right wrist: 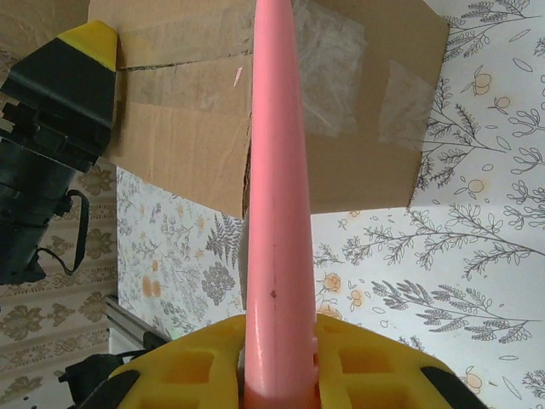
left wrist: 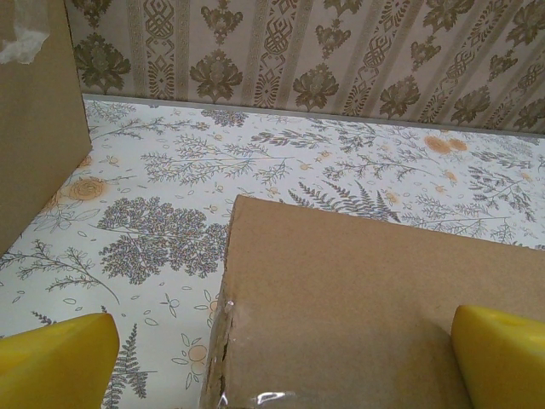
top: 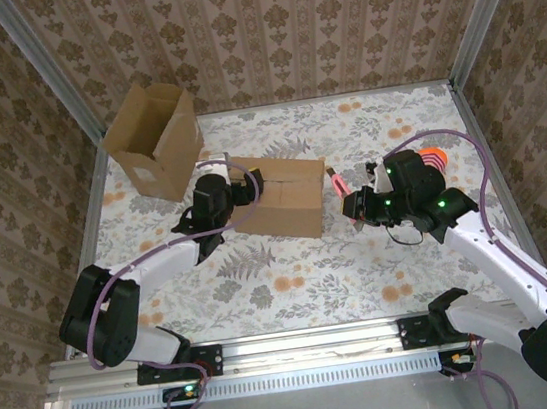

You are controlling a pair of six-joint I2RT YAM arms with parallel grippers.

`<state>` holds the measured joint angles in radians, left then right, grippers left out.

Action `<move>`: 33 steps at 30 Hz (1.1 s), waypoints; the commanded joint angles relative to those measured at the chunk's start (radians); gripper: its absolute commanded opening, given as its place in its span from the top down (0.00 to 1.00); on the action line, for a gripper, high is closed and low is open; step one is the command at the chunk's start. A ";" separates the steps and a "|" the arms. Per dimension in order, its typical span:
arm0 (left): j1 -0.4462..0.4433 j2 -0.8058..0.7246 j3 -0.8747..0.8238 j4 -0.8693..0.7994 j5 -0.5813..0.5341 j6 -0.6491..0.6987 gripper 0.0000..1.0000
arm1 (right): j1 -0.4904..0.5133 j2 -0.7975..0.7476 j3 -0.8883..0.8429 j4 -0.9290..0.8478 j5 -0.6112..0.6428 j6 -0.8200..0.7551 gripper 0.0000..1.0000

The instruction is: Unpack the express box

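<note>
Taped express box (top: 283, 198) at frame centre on floral surface (top: 363, 273), left claw (top: 248, 186) spread wide at its left end, right claw (top: 359, 203) pinching pink tool (top: 337, 187) just right of box, open carton (top: 154, 139) upper left

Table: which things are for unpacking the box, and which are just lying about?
For the job:
- taped box
- pink tool, held in the shut right gripper
- left gripper, open around the taped box's end

Just lying about:
- open box, back left
</note>
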<state>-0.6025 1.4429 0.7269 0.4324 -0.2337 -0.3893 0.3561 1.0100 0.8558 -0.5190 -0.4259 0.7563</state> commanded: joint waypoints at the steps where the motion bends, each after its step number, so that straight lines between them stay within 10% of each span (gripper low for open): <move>1: -0.006 0.079 -0.066 -0.213 -0.006 0.009 0.00 | -0.006 0.007 0.029 0.030 -0.013 0.008 1.00; 33: -0.006 0.089 -0.064 -0.212 -0.001 0.004 0.00 | 0.012 0.039 -0.011 0.027 -0.024 0.012 1.00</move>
<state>-0.6025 1.4475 0.7269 0.4397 -0.2337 -0.3893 0.3584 1.0431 0.8558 -0.4969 -0.4484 0.7635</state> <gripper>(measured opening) 0.997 0.195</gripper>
